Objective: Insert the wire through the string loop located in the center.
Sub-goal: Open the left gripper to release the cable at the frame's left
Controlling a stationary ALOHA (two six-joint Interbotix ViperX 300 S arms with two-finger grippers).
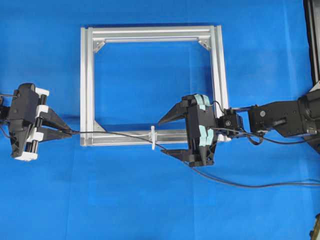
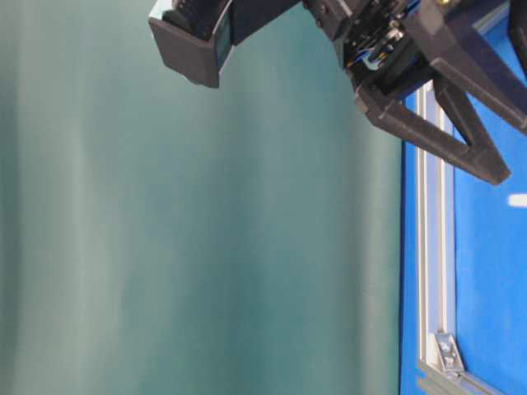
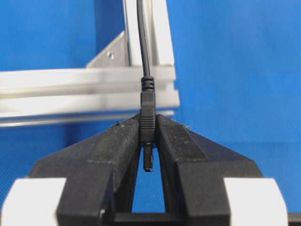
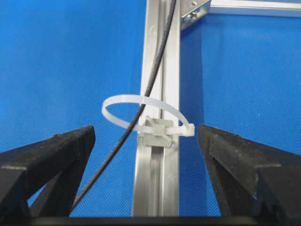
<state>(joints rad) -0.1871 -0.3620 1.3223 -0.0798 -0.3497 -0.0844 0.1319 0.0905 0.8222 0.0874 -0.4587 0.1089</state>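
Note:
The wire is a thin black cable lying along the near bar of the aluminium frame. My left gripper is shut on its small plug, whose metal tip points back between the fingers. The cable runs away over the frame. The string loop is a white tie ring clipped upright on the bar. The cable crosses inside the ring and appears to pass through it. My right gripper is open and empty, one finger on each side of the bar just short of the loop.
The square frame lies on the blue cloth; its near bar runs between my right fingers. Slack cable trails right under the right arm. The table-level view shows only arm parts above a frame bar and a green backdrop.

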